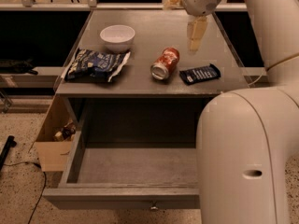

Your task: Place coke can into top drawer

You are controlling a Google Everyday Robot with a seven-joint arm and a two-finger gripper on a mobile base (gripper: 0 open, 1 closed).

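Observation:
The coke can lies on its side on the grey counter, silver end toward me. The top drawer stands pulled open below the counter, with nothing inside and a small round knob on its front panel. My gripper hangs over the counter, up and to the right of the can, apart from it and holding nothing.
A white bowl sits at the back left of the counter. A blue-and-white snack bag lies left of the can, a dark blue flat snack bar right of it. My white arm fills the right side. A cardboard box stands left of the drawer.

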